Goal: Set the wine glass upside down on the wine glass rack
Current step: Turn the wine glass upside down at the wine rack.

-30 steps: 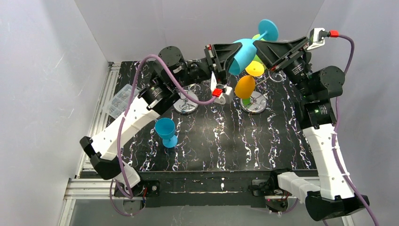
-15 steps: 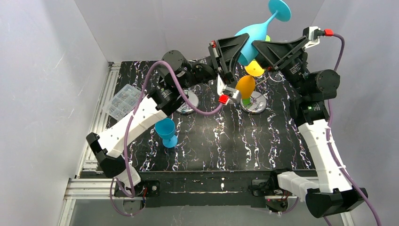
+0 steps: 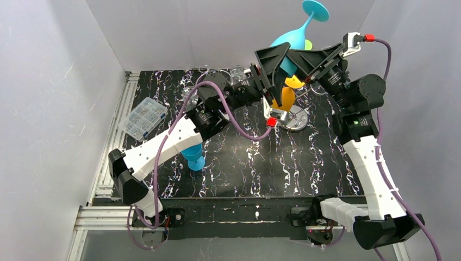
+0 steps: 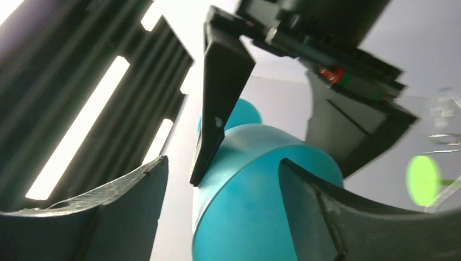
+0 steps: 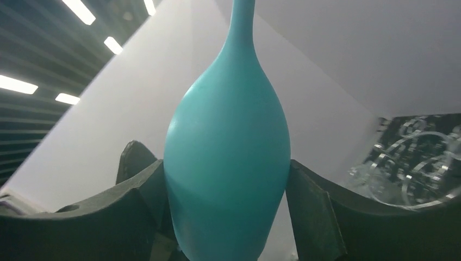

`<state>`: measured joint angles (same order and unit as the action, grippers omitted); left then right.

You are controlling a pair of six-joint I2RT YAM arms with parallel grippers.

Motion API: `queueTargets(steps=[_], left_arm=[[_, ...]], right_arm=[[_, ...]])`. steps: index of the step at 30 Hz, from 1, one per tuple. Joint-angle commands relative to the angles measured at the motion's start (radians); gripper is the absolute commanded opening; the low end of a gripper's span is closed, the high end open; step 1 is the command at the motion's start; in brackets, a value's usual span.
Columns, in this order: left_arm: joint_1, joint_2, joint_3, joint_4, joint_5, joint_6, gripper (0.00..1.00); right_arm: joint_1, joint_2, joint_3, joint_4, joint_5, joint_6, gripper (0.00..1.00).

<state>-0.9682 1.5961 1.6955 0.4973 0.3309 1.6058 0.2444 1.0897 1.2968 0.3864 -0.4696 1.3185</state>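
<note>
The blue wine glass (image 3: 293, 37) is held high with its foot up, over the wine glass rack (image 3: 296, 122), which carries orange, yellow and green glasses. My right gripper (image 3: 298, 57) is shut on the bowl; in the right wrist view both its fingers press the sides of the wine glass (image 5: 228, 163) around my right gripper's (image 5: 226, 163) centre. My left gripper (image 3: 282, 58) straddles the same bowl from the other side. In the left wrist view my left gripper (image 4: 223, 166) is open, with a gap between its left finger and the wine glass (image 4: 255, 201).
A second blue glass (image 3: 191, 153) stands on the table, partly behind the left arm. A clear plastic box (image 3: 142, 118) lies at the table's left edge. Clear glassware (image 3: 236, 70) sits at the back. White walls close in on three sides.
The glass stayed about where it was over the rack, foot up. My left arm moved a little to the right and its jaws opened. My right jaws closed on the bowl.
</note>
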Motion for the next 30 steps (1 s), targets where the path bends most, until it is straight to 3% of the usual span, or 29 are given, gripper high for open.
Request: queueTargets(steps=[1,4,8,13,16,23,30], left_arm=[[-0.009,-0.156,-0.109,-0.023,-0.105,-0.124,0.85],[-0.009,-0.265,-0.203,-0.113,-0.168,-0.242,0.96],[-0.009,-0.411,-0.294,-0.255,-0.207,-0.393,0.98],[-0.008,-0.514,-0.217,-0.638,-0.227,-0.635,0.98],[-0.008,-0.54,-0.184,-0.763,-0.237,-0.748,0.98],[-0.007,-0.591,-0.233,-0.853,-0.235,-0.777,0.98],[-0.008,-0.595,-0.244,-0.855,-0.231,-0.766,0.98]], right_arm=[[0.002,-0.057,0.047,-0.252,0.026,-0.252,0.7],[-0.003,-0.072,0.055,-0.385,0.068,-0.395,0.64],[-0.006,-0.09,0.079,-0.536,0.136,-0.55,0.62],[-0.007,-0.126,0.153,-0.808,0.352,-0.825,0.61],[-0.007,-0.182,0.128,-0.905,0.5,-0.941,0.61],[-0.007,-0.342,-0.033,-0.995,0.79,-1.07,0.58],[-0.007,-0.441,-0.214,-0.951,0.9,-1.122,0.59]])
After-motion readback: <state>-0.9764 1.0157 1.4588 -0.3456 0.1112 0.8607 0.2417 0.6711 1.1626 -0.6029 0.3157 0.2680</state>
